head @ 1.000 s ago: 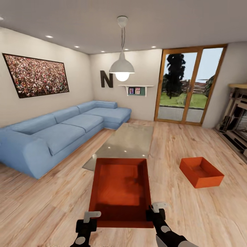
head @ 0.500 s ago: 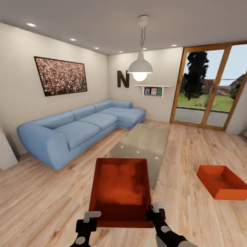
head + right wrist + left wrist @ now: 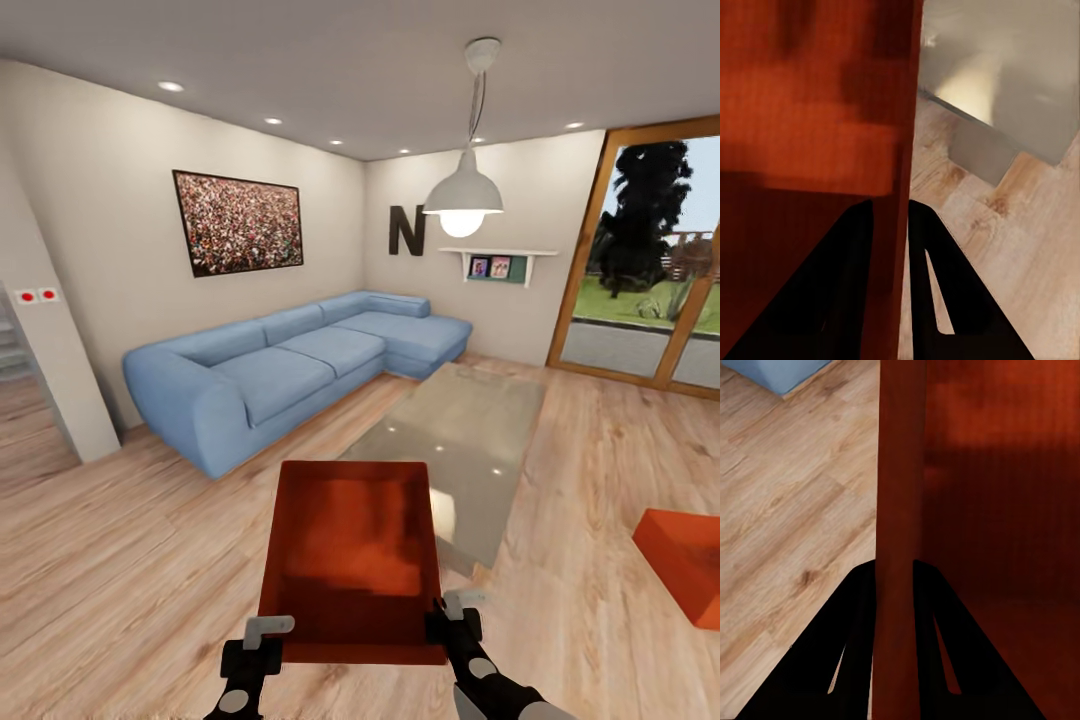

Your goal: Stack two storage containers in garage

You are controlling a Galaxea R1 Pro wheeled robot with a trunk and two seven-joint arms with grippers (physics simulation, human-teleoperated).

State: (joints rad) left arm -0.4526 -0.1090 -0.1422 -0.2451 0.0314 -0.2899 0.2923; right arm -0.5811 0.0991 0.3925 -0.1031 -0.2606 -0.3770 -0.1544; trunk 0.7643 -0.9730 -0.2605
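Note:
I hold one orange-red storage container in front of me, above the light wood plank floor of the living room. My left gripper is shut on its left wall and my right gripper is shut on its right wall; each wall runs between the dark fingers. The other storage container sits on the planks at the far right, cut off by the picture's edge.
A glass coffee table stands just beyond the held container. A blue corner sofa lines the left wall. Wood-framed glass doors are at the right. A white wall corner with an opening beside it is at the far left.
The whole view has swung to the left: sofa, table and the floor container slid right, and a wall corner came into sight. The held container and both grippers keep their place.

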